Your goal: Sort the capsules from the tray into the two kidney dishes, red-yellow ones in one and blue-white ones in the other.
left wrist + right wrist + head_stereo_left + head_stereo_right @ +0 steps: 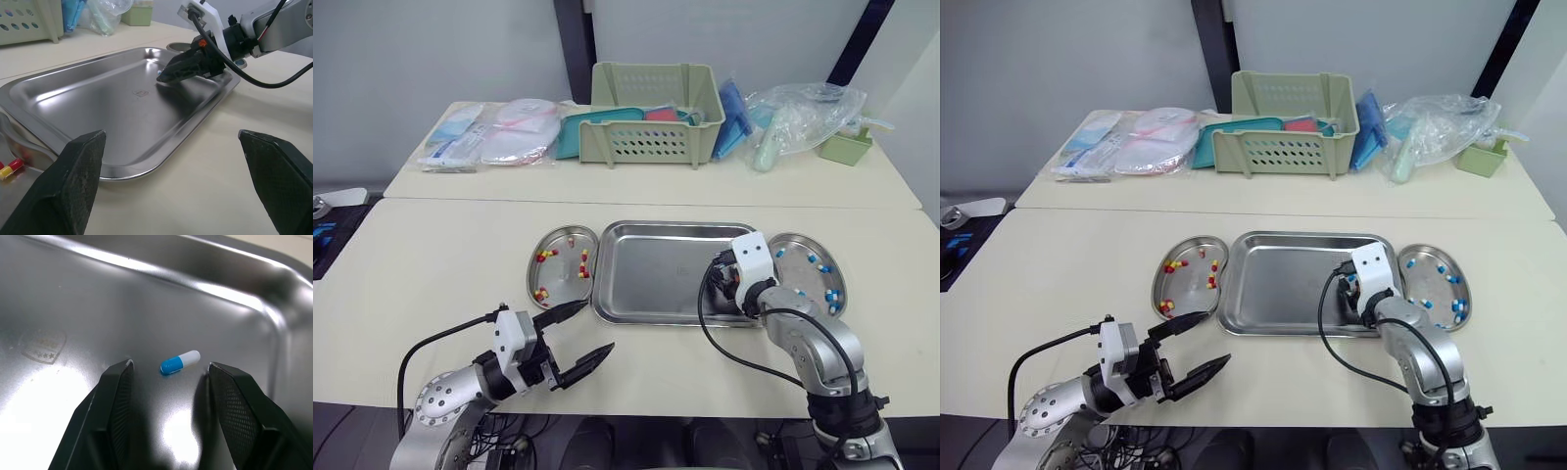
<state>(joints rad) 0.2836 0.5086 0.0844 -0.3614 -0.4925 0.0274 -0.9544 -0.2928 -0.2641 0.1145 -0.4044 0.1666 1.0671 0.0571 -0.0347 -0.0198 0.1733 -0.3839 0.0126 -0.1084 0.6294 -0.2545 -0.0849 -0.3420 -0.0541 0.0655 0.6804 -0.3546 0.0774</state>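
Right pincer [170,365], spread, straddles 1 blue-white capsule [180,362] lying crosswise.

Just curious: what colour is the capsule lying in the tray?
Blue and white capsule; clearest in the right wrist view.

Head stereo pair looks down over the table [460,264]; both wrist cams share the tray [656,259], right one way closer.
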